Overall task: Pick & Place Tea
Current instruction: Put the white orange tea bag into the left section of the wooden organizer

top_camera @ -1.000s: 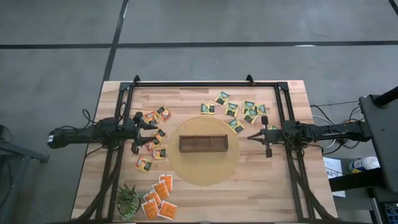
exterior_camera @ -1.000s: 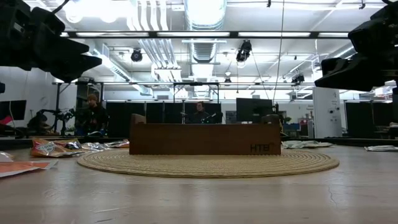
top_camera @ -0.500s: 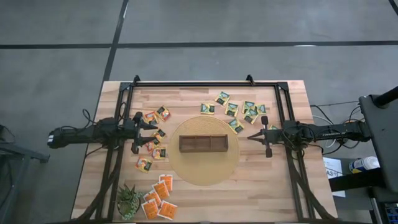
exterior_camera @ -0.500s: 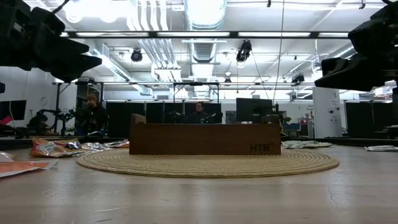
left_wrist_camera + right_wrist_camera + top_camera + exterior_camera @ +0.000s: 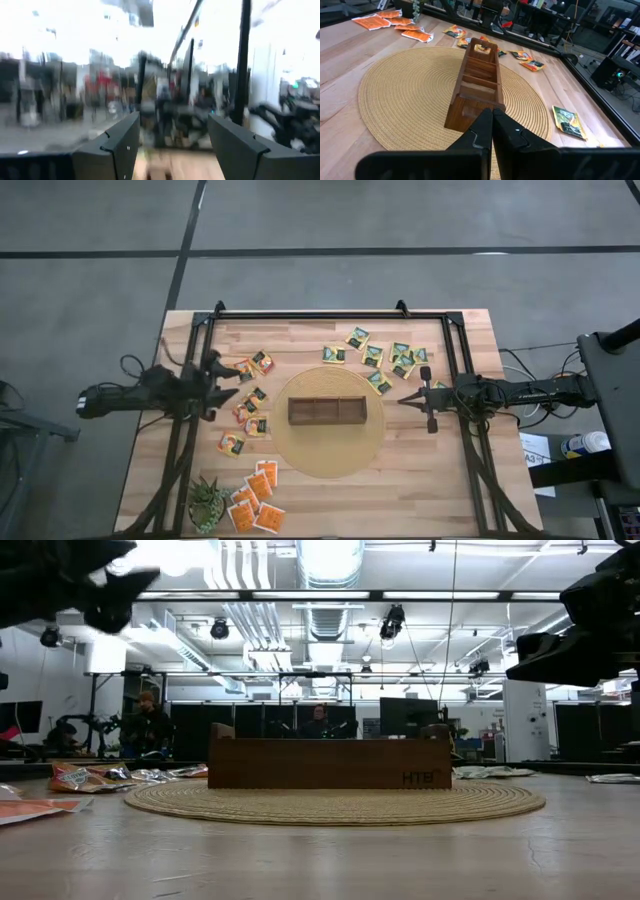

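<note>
left gripper (image 5: 232, 371) partly open, holding nothing — up over red-and-yellow tea bags (image 5: 247, 396) on the counter's (image 5: 300, 338) left | right gripper (image 5: 403, 401) pinched tight, nothing in it — at the round mat's (image 5: 325, 460) edge, pointing at the wooden box (image 5: 324, 410) | green tea bags (image 5: 388, 355) behind it | orange tea bags (image 5: 256, 497) by the plant (image 5: 207, 502)
</note>
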